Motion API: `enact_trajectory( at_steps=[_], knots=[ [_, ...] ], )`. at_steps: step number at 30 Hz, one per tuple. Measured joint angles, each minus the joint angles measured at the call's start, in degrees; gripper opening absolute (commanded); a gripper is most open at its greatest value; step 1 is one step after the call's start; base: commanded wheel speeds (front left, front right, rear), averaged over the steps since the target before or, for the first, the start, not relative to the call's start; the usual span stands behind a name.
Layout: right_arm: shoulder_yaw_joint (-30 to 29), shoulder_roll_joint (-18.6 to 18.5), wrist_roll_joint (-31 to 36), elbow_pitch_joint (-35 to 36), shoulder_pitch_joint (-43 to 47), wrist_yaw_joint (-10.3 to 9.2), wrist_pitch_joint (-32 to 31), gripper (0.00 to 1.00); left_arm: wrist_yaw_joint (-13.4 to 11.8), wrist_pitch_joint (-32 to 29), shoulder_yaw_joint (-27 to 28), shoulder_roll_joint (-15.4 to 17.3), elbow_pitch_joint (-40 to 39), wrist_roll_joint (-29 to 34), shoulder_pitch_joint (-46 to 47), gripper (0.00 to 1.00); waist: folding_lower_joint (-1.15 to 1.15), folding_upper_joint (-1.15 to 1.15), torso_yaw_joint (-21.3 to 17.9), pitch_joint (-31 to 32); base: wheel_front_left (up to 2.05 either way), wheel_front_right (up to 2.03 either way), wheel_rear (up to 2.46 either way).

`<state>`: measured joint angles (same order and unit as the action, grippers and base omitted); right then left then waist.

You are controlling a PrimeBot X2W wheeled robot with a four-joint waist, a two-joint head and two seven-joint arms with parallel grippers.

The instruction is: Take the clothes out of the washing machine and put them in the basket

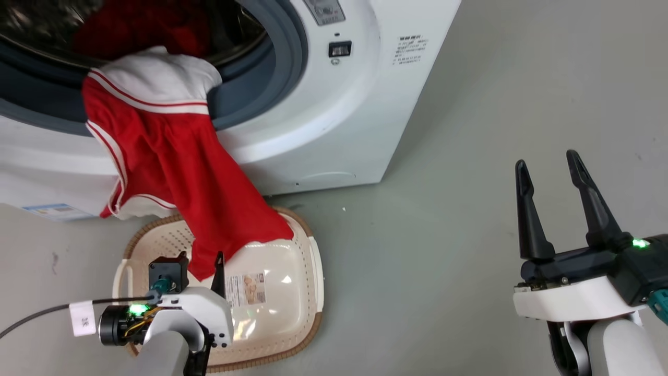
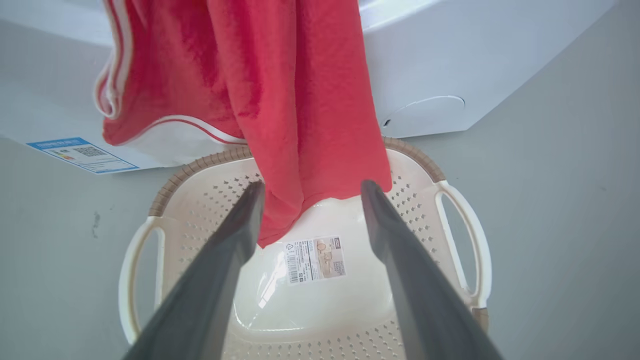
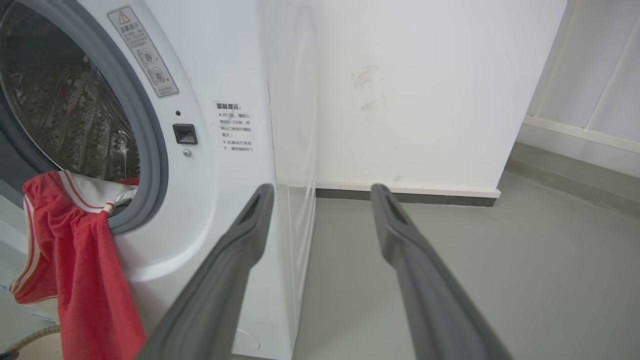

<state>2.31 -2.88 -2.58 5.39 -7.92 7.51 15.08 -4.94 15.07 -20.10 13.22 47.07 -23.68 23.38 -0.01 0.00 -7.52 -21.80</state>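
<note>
A red garment with white panels (image 1: 172,156) hangs out of the washing machine's (image 1: 339,120) grey-rimmed porthole, and its lower end reaches into the cream basket (image 1: 141,235) on the floor below. More red cloth (image 1: 141,26) lies inside the drum. My left gripper (image 2: 312,187) is open above the basket (image 2: 200,165), with the hanging cloth's (image 2: 300,100) tip between its fingertips. Far to the right, my right gripper (image 1: 547,162) stands open and holds nothing. In the right wrist view it (image 3: 321,192) points at the machine's (image 3: 225,75) front corner, with the garment (image 3: 75,260) at lower left.
Grey floor (image 1: 469,209) stretches to the right of the machine. A white wall (image 3: 425,100) with a baseboard stands behind it. A white panel with a blue label (image 1: 57,210) sits left of the basket. A paper label (image 2: 317,257) lies on the basket's bottom.
</note>
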Motion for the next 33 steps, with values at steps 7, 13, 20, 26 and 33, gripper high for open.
enact_trajectory(
  at_steps=[7, 13, 20, 26, 33],
  knots=[
    [0.11, 0.00, 0.08, -0.21, 1.16, 0.00, 0.00, 1.00, -0.24, 0.00, 7.37, -1.02, -9.43, 6.30, -4.11, 1.00, 0.00, 0.00, 0.46, 3.35, 0.00, 0.00, 0.00],
    [0.37, 0.00, 0.04, -0.19, 1.19, 0.00, 0.00, 1.00, 0.98, 0.00, 11.47, -1.49, -11.87, 9.26, -3.67, 1.00, 0.00, 0.00, 0.26, 3.26, 0.00, 0.00, 0.00],
    [0.82, 0.00, -0.34, 0.21, 0.13, 0.00, 0.00, 1.00, 2.74, 0.00, 13.96, -1.05, -8.24, 10.99, 3.44, 1.00, 0.00, 0.00, -0.45, 1.19, 0.00, 0.00, 0.00],
    [1.32, 0.00, -0.62, 0.51, -1.49, 0.00, 0.00, 1.00, 3.50, 0.00, 15.21, 0.41, -1.83, 11.69, 10.24, 1.00, 0.00, 0.00, -1.70, -1.25, 0.00, 0.00, 0.00],
    [1.64, 0.00, -1.33, 0.96, -3.05, 0.00, 0.00, 1.00, 4.01, 0.00, 15.68, 2.04, 5.09, 12.47, 16.31, 1.00, 0.00, 0.00, -3.54, -4.63, 0.00, 0.00, 0.00]
  ],
)
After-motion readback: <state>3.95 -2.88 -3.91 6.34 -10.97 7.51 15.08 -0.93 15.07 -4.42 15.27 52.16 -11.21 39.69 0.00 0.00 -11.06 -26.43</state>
